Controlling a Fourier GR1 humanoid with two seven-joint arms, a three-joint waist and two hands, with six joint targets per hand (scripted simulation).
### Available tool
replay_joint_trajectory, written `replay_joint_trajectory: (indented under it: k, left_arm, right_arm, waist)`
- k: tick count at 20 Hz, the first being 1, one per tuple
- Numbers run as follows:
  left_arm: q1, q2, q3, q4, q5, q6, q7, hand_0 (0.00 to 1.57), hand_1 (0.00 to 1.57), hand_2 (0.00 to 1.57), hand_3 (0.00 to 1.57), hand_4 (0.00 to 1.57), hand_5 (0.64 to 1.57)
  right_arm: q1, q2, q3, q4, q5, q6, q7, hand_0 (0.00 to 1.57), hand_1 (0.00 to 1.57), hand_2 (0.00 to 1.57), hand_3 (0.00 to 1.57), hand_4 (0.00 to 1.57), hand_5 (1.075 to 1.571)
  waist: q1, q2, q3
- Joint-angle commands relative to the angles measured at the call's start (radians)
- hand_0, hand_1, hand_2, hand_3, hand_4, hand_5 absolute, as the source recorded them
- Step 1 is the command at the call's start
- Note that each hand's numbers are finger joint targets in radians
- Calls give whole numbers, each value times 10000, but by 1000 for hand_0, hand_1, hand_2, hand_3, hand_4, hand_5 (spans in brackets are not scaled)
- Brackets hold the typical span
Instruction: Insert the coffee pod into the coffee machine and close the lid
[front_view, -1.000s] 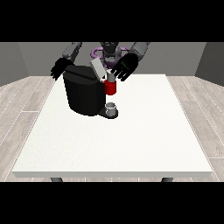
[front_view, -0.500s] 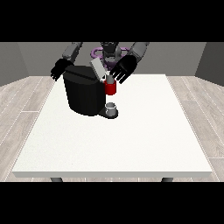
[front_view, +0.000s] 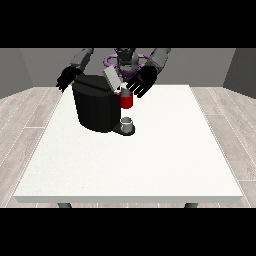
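A black coffee machine (front_view: 95, 107) stands on the white table (front_view: 130, 160) at the left of the middle. Its grey lid (front_view: 111, 78) is tilted up and open. A red part (front_view: 126, 101) sticks out at the machine's front, above a small grey cup (front_view: 127, 123) on the drip base. The hand at the view's right (front_view: 140, 82) hovers just right of the lid with its fingers spread, close above the red part. The hand at the view's left (front_view: 67, 78) hangs open behind the machine's far left corner. I cannot make out the coffee pod on its own.
The robot's torso (front_view: 126, 60) is behind the table's far edge. The table's near half and right side show only bare white surface. Grey wooden floor surrounds the table.
The hand at the view's right has moved slightly down, staying beside the open lid. The lid and the other hand look unchanged.
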Motion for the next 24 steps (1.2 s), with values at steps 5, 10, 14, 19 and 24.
replay_joint_trajectory:
  k: [5, 10, 14, 19, 24]
  left_arm:
    - [155, -346, -163, 56, -195, 134, -1, 1204, 1204, 1226, 1089, 463, 1571]
    - [88, -55, -406, -70, -420, -319, -200, 1118, 1118, 1158, 990, 442, 1571]
    - [54, 106, -179, 25, -422, 5, -228, 1066, 1066, 1116, 945, 380, 1571]
    - [314, -333, -314, 163, -646, 518, -161, 1064, 1064, 1117, 952, 360, 1571]
    - [276, 603, -551, 114, -839, -492, -1160, 0, 0, 378, 112, 0, 1571]
  right_arm:
    - [48, -15, 2, -12, 109, -133, 35, 0, 0, 0, 0, 403, 1571]
    - [23, -161, -240, 251, -41, -99, 264, 0, 0, 0, 0, 380, 1571]
    - [33, -113, -174, 122, -86, 39, -188, 0, 0, 0, 0, 438, 1571]
    - [492, 470, 949, -439, 285, -797, 81, 0, 0, 0, 0, 463, 1571]
    - [368, 364, 391, -217, 331, -498, -450, 0, 0, 0, 0, 465, 1571]
  waist:
    - [41, -5, -9]
    - [298, -191, -7]
    - [143, 188, -8]
    - [-30, -151, -12]
    - [119, 264, -9]
